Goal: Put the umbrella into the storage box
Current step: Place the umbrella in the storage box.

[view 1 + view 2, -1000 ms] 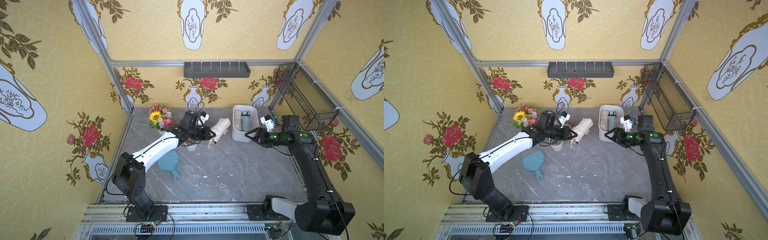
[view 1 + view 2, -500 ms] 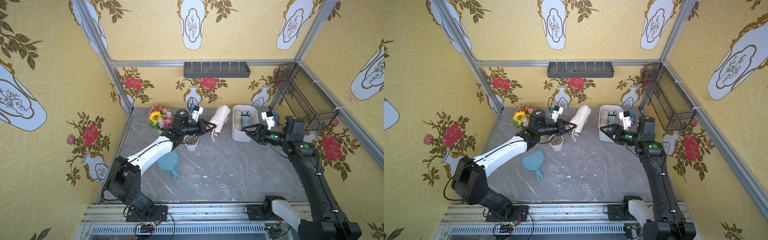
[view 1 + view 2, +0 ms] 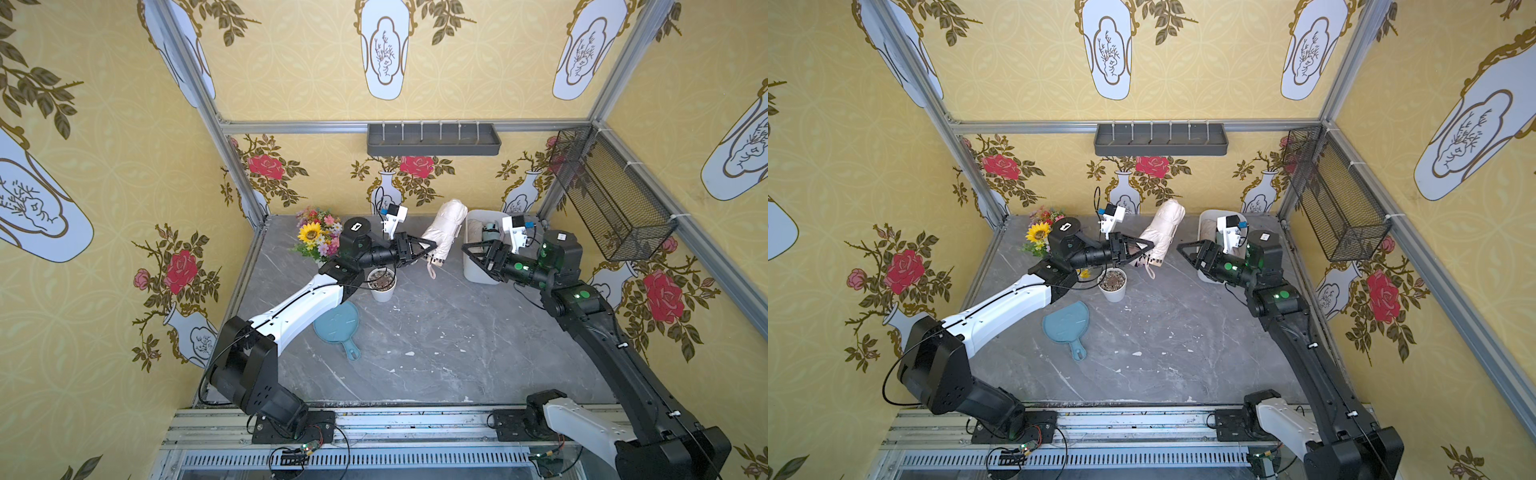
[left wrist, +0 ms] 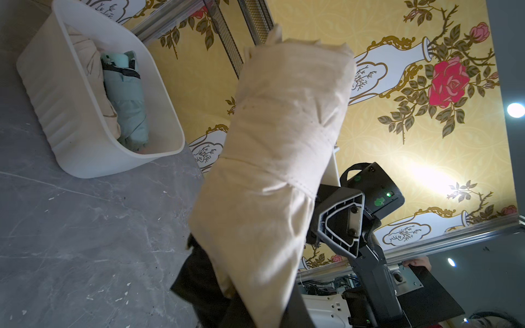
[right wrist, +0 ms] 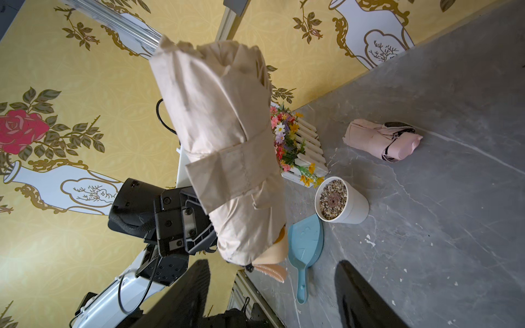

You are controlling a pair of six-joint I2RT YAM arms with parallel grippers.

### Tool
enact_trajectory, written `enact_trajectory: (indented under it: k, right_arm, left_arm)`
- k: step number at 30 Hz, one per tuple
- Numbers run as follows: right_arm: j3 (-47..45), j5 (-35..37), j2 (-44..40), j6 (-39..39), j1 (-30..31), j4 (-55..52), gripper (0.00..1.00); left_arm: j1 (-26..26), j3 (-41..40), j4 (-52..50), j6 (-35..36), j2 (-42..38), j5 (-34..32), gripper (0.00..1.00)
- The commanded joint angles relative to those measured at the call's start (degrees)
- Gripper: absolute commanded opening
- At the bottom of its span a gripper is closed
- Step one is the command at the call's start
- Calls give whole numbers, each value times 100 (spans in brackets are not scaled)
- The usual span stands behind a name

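Both arms reach in toward the middle of the cell, their grippers facing each other. The left arm [image 3: 305, 308] rises from its base on the near rail, its white link slanting away. Its wrist is about level and points to the robot's right. The left gripper [image 3: 431, 249] is clamped on the lower end of the umbrella [image 3: 444, 226] and holds it off the table. The right arm [image 3: 604, 347] climbs along the right side and bends at the wrist toward the left. The right gripper [image 3: 1185, 254] is empty. Its 2 fingers [image 5: 358, 286] stand wide apart, close to the umbrella.

Bright, even light; perhaps slight edge-warp.
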Motion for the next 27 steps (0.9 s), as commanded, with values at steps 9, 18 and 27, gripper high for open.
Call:
enact_trajectory:
  k: [9,18,27]
  right_arm:
    - [-22,745,203,31,752,1599,73]
    - [38,1160,445,168,996,1777,61]
    - [51,1343,488,140,1008,1639,58]
  left_arm:
    - [-3,-7,671,-280,56,346,0]
    - [-78,43,837,-371,105,413,0]
    - [-190,70,1076,-506,217,486,0]
